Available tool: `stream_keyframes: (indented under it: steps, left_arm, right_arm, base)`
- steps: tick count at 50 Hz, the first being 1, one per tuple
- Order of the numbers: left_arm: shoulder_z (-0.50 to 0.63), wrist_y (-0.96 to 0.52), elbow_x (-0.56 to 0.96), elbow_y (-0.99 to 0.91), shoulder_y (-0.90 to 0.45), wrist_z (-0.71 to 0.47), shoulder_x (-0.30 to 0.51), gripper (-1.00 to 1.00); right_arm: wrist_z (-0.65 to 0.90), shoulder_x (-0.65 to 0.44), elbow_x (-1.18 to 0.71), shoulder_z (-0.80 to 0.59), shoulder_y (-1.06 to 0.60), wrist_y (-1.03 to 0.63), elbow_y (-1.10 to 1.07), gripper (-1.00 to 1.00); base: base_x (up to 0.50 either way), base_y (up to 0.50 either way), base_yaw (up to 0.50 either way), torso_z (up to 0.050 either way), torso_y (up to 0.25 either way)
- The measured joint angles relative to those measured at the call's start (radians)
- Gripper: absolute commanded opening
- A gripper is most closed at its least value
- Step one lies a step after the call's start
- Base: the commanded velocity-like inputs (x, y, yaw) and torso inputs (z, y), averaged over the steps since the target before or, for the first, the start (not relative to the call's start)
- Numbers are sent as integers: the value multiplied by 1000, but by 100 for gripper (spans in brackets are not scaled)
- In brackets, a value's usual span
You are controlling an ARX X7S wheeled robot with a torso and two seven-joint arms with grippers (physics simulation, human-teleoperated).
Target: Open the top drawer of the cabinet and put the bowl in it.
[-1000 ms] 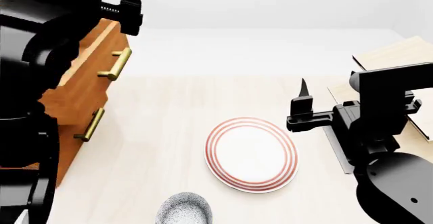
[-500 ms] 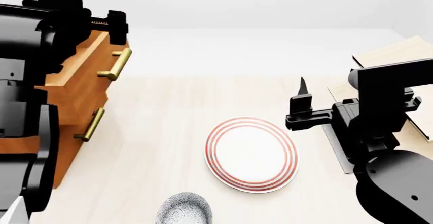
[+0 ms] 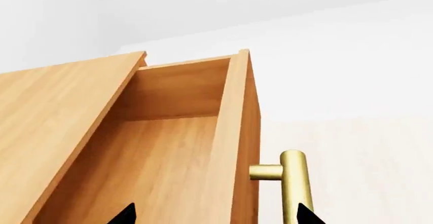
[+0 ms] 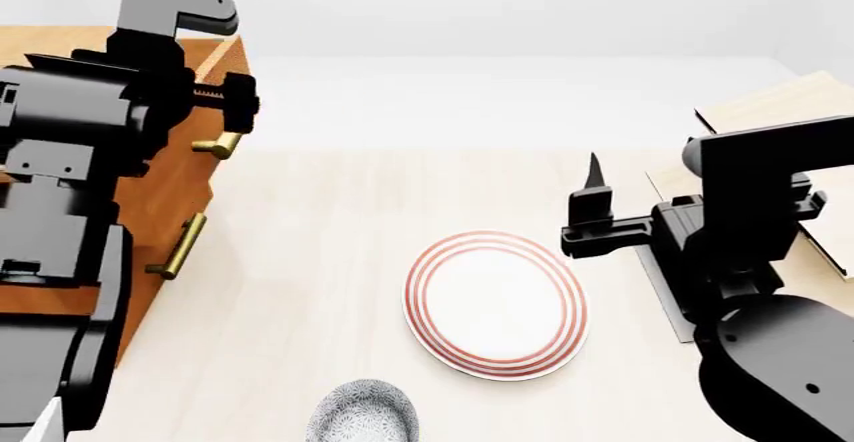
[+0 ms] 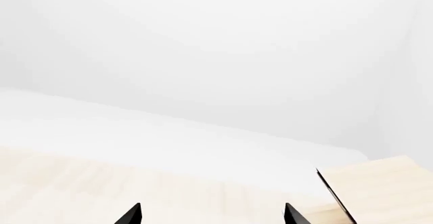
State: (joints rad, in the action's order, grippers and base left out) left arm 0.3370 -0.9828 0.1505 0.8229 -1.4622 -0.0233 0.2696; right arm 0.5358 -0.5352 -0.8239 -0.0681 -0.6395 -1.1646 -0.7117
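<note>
From my left wrist camera I judge the opening half of the job still under way: the top drawer (image 3: 176, 148) stands only partly pulled out of the cabinet (image 4: 160, 197), its pale wooden inside bare, and its brass handle (image 3: 292, 183) sits just ahead of my left pincer (image 3: 215, 215), whose two black tips are spread apart with the drawer front and handle between them, gripping nothing. What is left is to pull the drawer further open, then the whole second half, as I read it. The bowl (image 4: 360, 412) sits at the near edge of the surface (image 4: 334, 262), well apart from the cabinet, close to the red-ringed plate (image 4: 497, 304) but not touching it. My right pincer (image 4: 590, 207) hangs above the surface beyond the plate, tips apart in its wrist camera and empty, so the bowl has yet to be picked up and carried across
</note>
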Motion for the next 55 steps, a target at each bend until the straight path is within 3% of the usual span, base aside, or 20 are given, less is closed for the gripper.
stream_keyframes:
  steps: [21,55]
  left_arm:
    - [37,-35,9,-97,90,29,-12,100]
    - [69,-198,41,-464,212,21,-22,100]
  right_arm:
    - [-1,-6,8,-11,15,27,12,100]
    - [9,-14,0,-11,28,45,13,100]
  base:
    - [0,0,0,0,0]
    - [0,0,0,0,1]
